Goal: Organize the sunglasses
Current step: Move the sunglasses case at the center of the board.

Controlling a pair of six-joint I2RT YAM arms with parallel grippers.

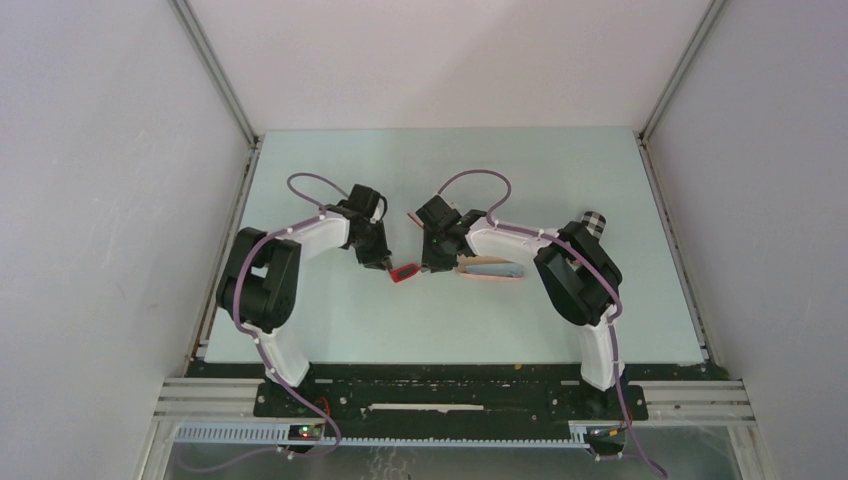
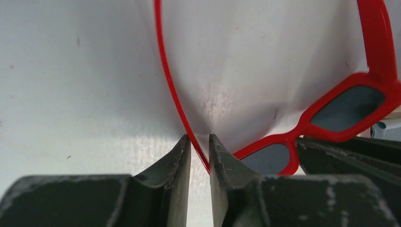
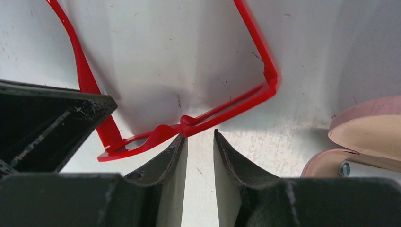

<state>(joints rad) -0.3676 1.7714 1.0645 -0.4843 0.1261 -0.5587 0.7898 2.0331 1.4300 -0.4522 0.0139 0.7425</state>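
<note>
Red sunglasses (image 1: pixel 404 272) mostly occluded (top cam); pink case (image 3: pixel 366 130) edge-cropped.

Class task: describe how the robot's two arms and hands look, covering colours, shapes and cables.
Both the left arm and right arm have white curved links joined by bulky black joints, with a thin purple cable looping along each. The left hand and right hand each have two dark, scuffed fingers tapering to narrow tips.
</note>
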